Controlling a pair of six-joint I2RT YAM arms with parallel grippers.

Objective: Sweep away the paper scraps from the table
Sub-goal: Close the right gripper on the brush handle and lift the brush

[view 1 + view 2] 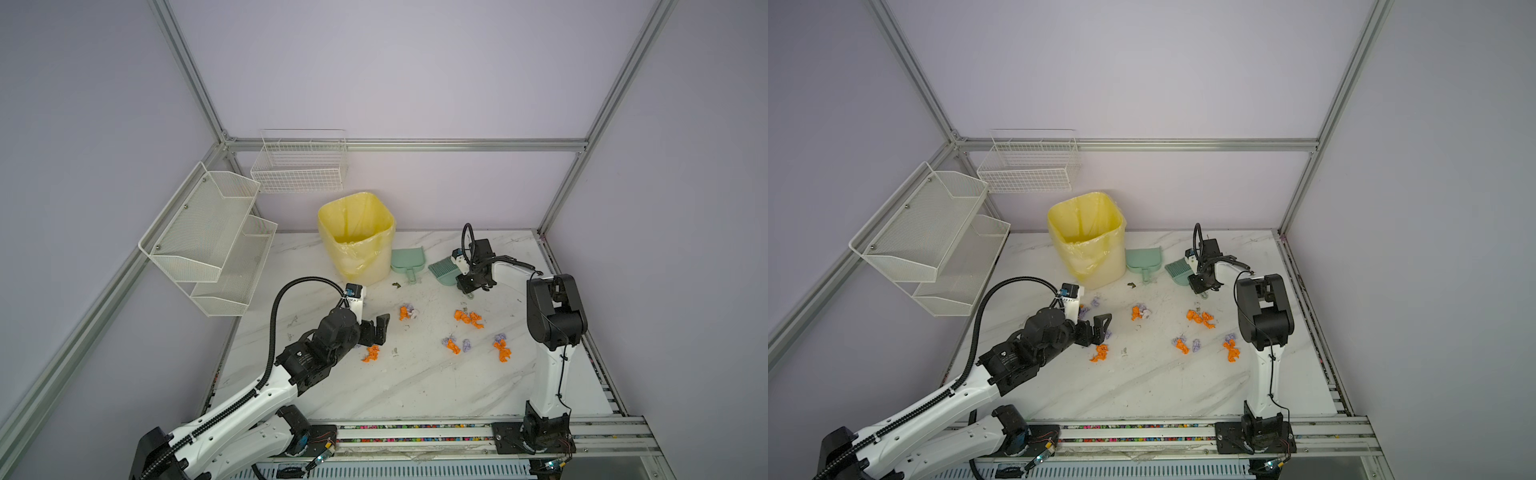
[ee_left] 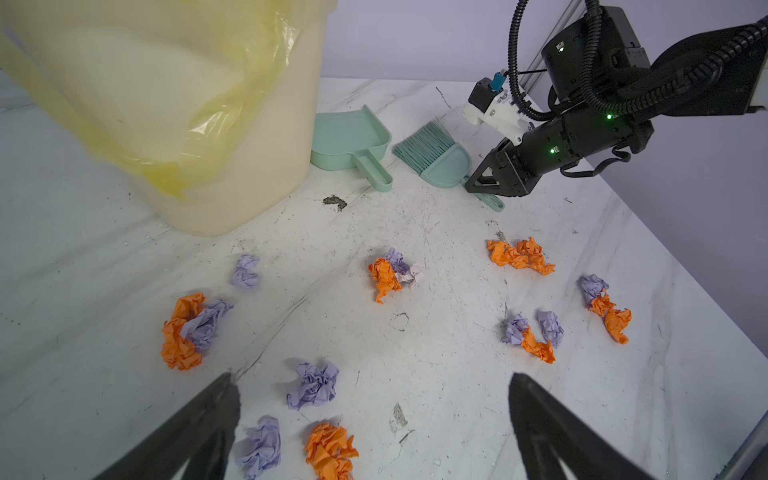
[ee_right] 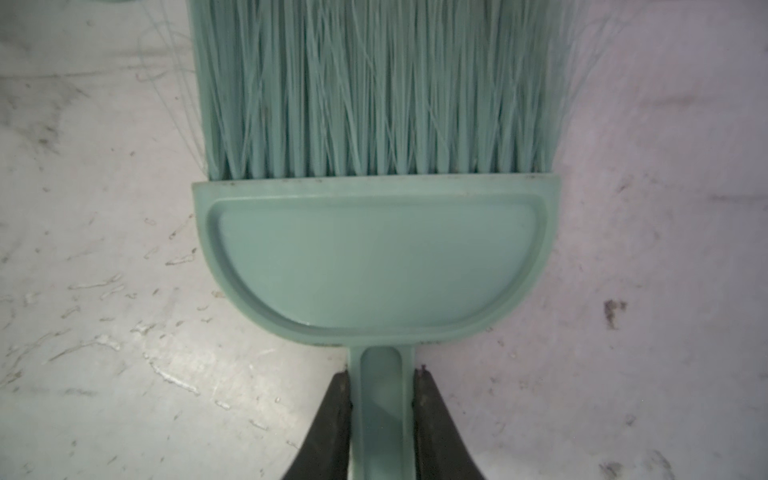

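Where right gripper (image 3: pixel 382 372) is clamped: mint-green plastic brush (image 3: pixel 374 257) handle.
Left gripper (image 2: pixel 370 376): spread, seemingly above crumpled orange, lilac paper scraps (image 2: pixel 313 384).

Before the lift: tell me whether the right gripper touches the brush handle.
Touching. The right wrist view shows the right gripper with fingers pressed against both sides of the brush handle.

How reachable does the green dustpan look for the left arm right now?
Probably yes: the left gripper hangs open over the paper scraps, and open table lies between it and the dustpan handle; the yellow bin stands beside, not across, that path.
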